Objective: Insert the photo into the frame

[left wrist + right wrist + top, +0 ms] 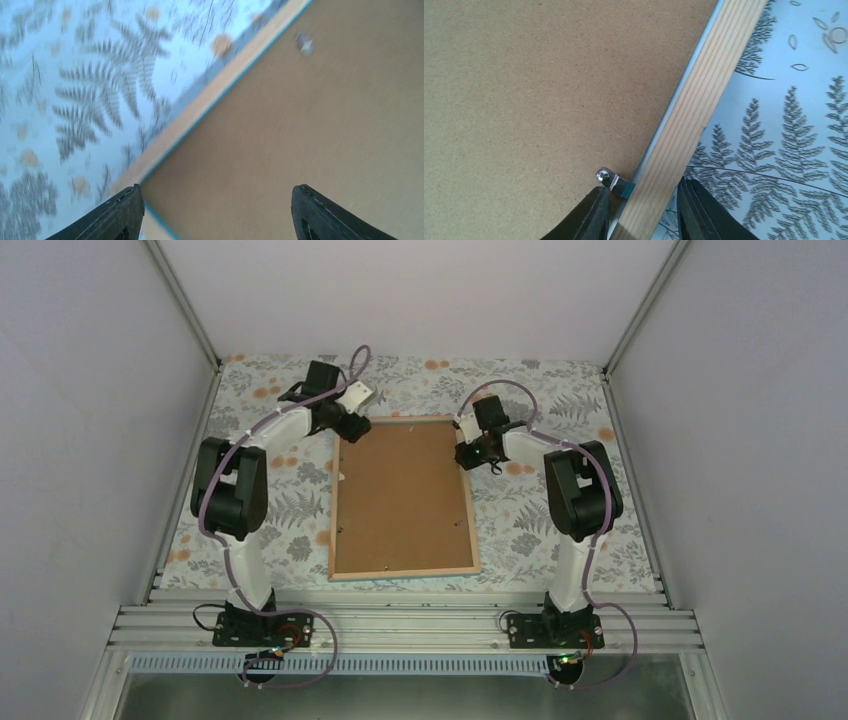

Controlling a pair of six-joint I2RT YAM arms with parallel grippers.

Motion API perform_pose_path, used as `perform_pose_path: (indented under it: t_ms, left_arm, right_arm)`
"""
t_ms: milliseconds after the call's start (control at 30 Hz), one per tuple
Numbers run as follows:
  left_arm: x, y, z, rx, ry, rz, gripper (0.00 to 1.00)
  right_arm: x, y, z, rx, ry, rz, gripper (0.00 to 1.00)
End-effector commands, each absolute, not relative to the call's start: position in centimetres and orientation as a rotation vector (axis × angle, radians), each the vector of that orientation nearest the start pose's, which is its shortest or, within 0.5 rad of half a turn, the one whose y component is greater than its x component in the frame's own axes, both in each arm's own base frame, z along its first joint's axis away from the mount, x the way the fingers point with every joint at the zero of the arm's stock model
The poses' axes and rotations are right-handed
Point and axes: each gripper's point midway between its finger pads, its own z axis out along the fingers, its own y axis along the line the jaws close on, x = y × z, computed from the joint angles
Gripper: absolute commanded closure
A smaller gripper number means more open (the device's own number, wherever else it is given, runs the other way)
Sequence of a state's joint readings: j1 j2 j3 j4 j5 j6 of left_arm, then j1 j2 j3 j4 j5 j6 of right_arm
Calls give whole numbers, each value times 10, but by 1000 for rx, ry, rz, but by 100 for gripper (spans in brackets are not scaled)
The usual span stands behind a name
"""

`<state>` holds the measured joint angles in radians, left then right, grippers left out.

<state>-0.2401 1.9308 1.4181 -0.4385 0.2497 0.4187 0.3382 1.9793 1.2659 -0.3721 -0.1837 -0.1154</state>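
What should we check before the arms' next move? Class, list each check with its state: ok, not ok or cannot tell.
1. Frame lies back-up: ok.
2. Board out of the frame: not ok, it sits inside.
3. Left claw open above the frame: ok.
4. Right claw straddles the rail beside the clip: ok.
5. Right claw clamped on the rail: not ok.
6. Photo at hand: cannot tell, none in view.
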Motion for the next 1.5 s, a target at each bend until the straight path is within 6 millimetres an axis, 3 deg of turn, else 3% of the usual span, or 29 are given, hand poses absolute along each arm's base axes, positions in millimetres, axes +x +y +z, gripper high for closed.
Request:
perform_pose_path:
  t_ms: [0, 233, 500, 733, 967, 1167, 1467]
  left_arm:
    - [484, -206, 109, 1011, 2217, -283, 26]
    - [501, -264, 93, 1104, 2198, -323, 24]
    - [523, -287, 65, 1125, 2247, -362, 24]
    - [526, -286, 40, 1164, 2301, -349, 25]
    - [529, -271, 22, 1202, 2325, -221, 31]
    - [530, -264, 20, 1224, 2310, -184, 46]
    - [530, -271, 12, 1217, 2331, -247, 70]
  right_arm:
    - [389, 189, 3, -746, 2689, 370, 65]
    - [387, 190, 2, -743, 2689, 384, 64]
    - [384, 190, 2, -745, 2687, 395, 64]
    - [384, 189, 0, -742, 2689, 397, 64]
    - [385, 187, -2, -740, 2692, 387, 65]
    - [386, 185, -3, -738, 2694, 379, 66]
    - [384, 187, -1, -750, 2687, 396, 67]
